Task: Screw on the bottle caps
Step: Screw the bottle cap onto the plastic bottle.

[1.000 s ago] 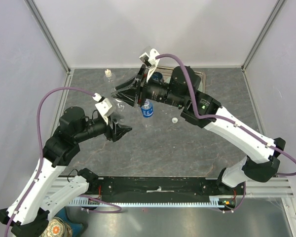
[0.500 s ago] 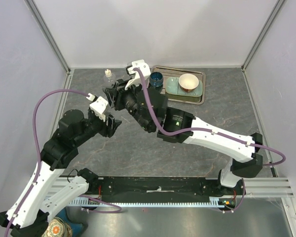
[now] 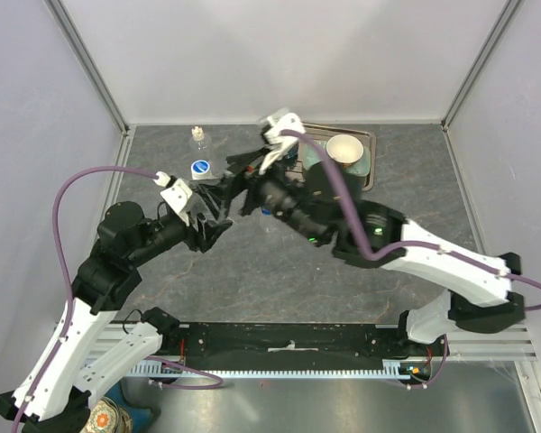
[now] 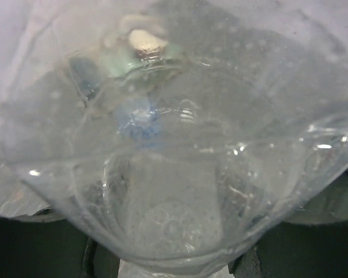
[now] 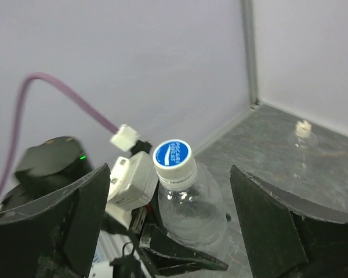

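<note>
- Left wrist view: the clear body of the bottle [image 4: 174, 174] fills the picture, blurred. The dark fingers of the left hand [image 3: 213, 207] show at the lower corners, clamped on it.
- Right wrist view: the same bottle stands upright in the left hand's grip. Its cap [image 5: 171, 156] sits on the neck, a white skirt under a blue top with small white lettering that reads "POCARI SWEAT".
- The right hand [image 5: 169, 179] is spread wide apart, one finger at 9 o'clock and one at 3 o'clock of the cap. Neither touches it, and there is a gap on each side.
- Top view: both hands meet at about 10 o'clock on the grey counter [image 3: 279, 280], with bare counter between them and the arm bases at 6 o'clock.
- The far bottle [image 3: 197, 140], clear and unlabelled, has a cream cap [image 5: 302, 127]. It stands alone at 11 o'clock, near the back left corner where the walls [image 3: 252, 63] meet.
- At 1 o'clock a metal tray [image 3: 371, 144] lies along the back edge with a white-and-tan bowl [image 3: 344, 147] on it, partly behind the right arm.
</note>
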`<move>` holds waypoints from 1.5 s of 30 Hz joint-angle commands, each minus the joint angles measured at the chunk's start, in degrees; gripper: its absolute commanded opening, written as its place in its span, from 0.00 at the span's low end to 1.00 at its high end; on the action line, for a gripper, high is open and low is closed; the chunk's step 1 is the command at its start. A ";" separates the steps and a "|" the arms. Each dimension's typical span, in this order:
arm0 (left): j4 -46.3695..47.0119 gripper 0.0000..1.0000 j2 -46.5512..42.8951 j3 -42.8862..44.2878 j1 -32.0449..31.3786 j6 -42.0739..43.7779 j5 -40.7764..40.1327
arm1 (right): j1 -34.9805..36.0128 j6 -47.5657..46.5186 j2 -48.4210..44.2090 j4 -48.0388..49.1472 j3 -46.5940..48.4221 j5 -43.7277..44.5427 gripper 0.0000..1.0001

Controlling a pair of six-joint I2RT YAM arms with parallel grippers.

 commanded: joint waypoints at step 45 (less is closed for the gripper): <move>3.61 0.02 2.46 6.34 0.36 1.04 -0.89 | -14.01 2.15 -0.30 -7.46 -2.67 -28.28 0.00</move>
